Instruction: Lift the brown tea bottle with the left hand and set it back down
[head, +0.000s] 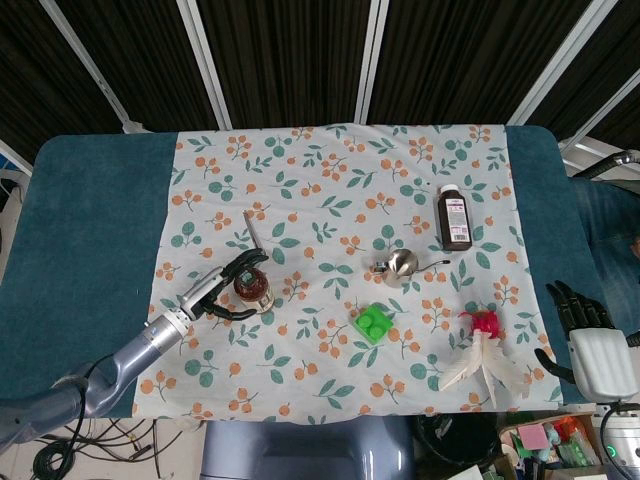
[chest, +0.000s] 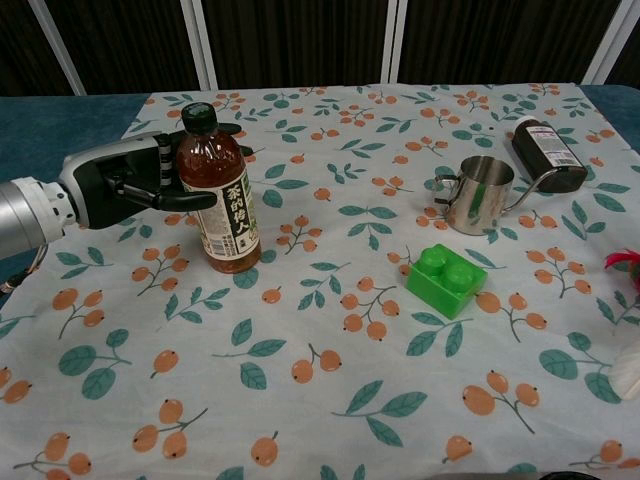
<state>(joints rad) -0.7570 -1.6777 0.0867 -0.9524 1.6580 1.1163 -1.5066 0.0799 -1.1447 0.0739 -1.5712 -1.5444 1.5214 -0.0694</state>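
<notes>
Your left hand is wrapped around the tea bottle, fingers curled about its upper body just above the label. The bottle stands upright on the cloth near the left edge of the surface, toward the front; its base looks to be on the cloth, though you cannot tell for sure from these views. In the head view the same hand closes on the bottle from the left.

Your right hand is held above the right edge of the surface, off the cloth, with dark fingers spread apart and nothing in them.

A steel cup with a thin handle stands near the middle of the cloth, and a green block lies just in front of it. A dark bottle lies on its side toward the back right. A red and white feathered thing sits near the front right corner of the cloth, and a thin stick lies behind the tea bottle.
</notes>
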